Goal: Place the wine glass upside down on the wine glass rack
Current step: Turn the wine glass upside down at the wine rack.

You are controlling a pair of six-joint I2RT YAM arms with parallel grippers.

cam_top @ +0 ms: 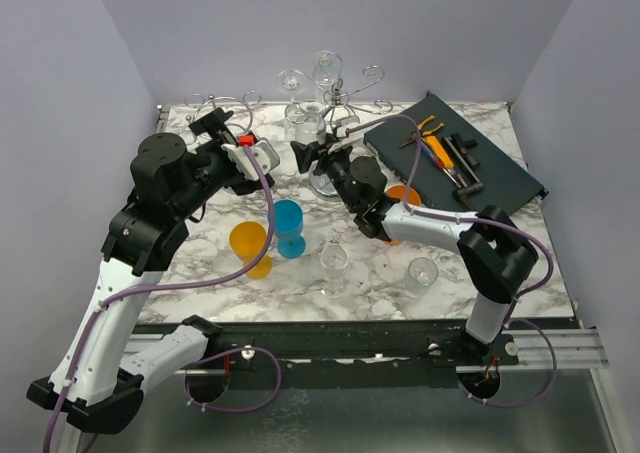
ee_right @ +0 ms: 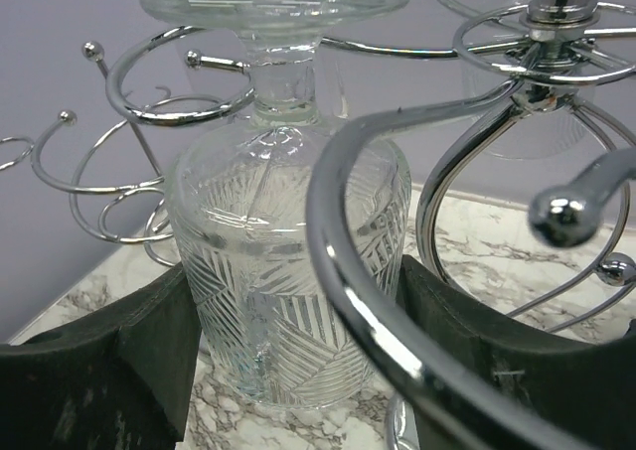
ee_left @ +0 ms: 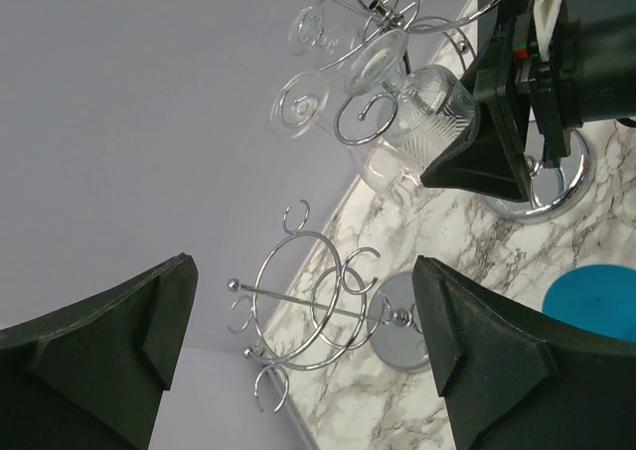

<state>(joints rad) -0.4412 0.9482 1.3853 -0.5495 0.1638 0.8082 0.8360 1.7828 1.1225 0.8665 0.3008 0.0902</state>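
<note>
Grey walls (cam_top: 400, 23), white marble table (cam_top: 375, 273). 2 chrome racks: wine glass rack (cam_top: 345, 98), 2nd rack (cam_top: 222, 108) left of it. Wine glass rack carries 3 inverted glasses. Right gripper (cam_top: 308, 153) clamps 1 of them, the patterned wine glass (ee_right: 288, 271), foot above a ring. Left gripper (ee_left: 303, 281) is spread wide and empty. In front of the rack: 1 blue goblet (cam_top: 289, 228), 2 orange goblets (cam_top: 250, 245), 2 clear glasses (cam_top: 333, 268).

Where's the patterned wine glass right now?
In the right wrist view the patterned wine glass hangs upside down mid-frame, stem in a ring of the wine glass rack at the table's back, bowl between the right hand's fingers.
</note>
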